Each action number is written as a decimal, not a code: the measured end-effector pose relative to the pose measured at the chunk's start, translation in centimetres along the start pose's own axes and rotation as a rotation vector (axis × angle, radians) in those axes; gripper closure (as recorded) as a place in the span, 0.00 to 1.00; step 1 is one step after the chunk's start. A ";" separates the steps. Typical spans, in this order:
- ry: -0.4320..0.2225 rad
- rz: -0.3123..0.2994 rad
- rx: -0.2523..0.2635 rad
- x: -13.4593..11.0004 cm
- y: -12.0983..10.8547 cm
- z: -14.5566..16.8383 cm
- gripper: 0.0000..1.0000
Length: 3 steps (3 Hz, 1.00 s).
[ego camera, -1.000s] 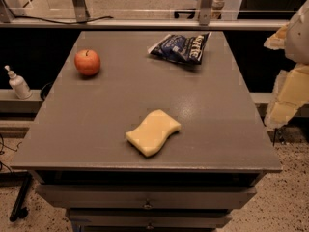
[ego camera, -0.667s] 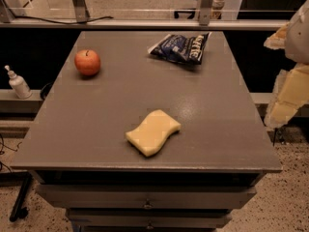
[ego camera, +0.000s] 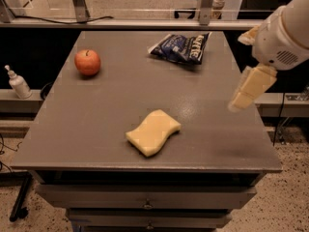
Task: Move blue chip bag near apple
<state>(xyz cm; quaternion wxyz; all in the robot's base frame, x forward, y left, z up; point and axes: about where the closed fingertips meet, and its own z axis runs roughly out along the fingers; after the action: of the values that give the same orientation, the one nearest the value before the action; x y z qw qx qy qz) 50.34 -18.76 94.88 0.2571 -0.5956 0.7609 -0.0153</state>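
**Sponge [ego camera: 153, 132] and pump bottle [ego camera: 18, 82]**

The pale yellow wavy sponge lies flat on the grey worktop [ego camera: 96, 129] near its front edge, roughly midway between the left and right edges. The white pump bottle stands upright on a ledge [ego camera: 9, 96] beyond the left edge. Drawers [ego camera: 145, 197] sit under the front edge. The claw [ego camera: 241, 98] hangs just inside the right edge.

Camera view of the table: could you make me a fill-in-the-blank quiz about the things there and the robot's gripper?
The apple lies ____ of the blue chip bag. The thing nearest the table's front edge is the ____. The gripper hangs over the table's ____ edge.
Missing: left; sponge; right.
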 end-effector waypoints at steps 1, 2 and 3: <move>-0.123 0.006 0.048 -2.0 -3.8 3.7 0.00; -0.209 -0.020 0.089 -3.8 -7.6 7.0 0.00; -0.264 -0.029 0.119 -4.7 -10.9 9.8 0.00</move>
<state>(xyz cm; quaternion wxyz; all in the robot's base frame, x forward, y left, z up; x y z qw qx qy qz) 64.85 -14.86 91.74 0.3896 -0.5872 0.7094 0.0147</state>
